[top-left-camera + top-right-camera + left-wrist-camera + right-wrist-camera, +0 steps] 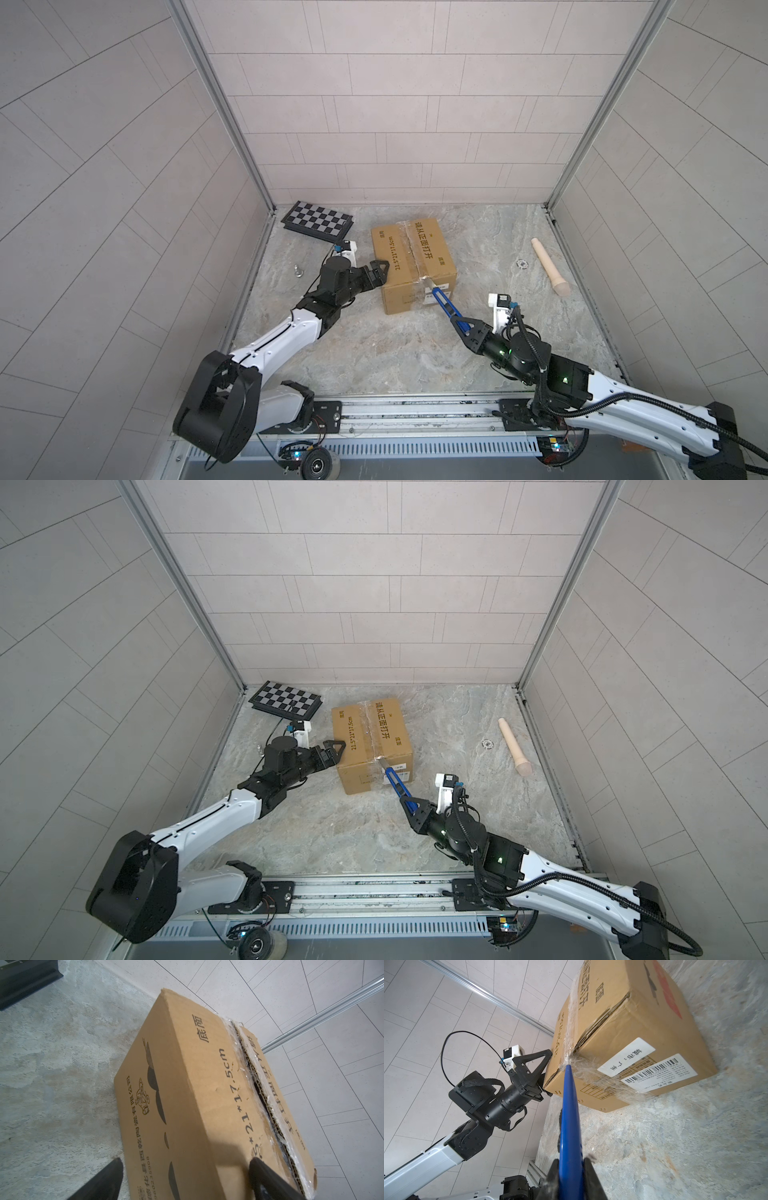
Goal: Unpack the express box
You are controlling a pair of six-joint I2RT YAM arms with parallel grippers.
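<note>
L side: reaches low across grey marbled worktop [374,353], L end effector [379,274] released, fingers spread astride near-left corner of brown corrugated cardboard express box [409,253], sat mid-worktop. R side: angles in low, R end effector [463,328] clenched on blue plastic cutter [444,305], tip at box's taped seam.

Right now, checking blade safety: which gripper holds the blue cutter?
The right gripper, shut on the blue cutter; the left gripper stands open around the express box's edge.

Bright, diffuse light, shadows faint. Top views bow only slightly at the edges. Wrist views go soft up close; the clear tape [572,1022] glints.
</note>
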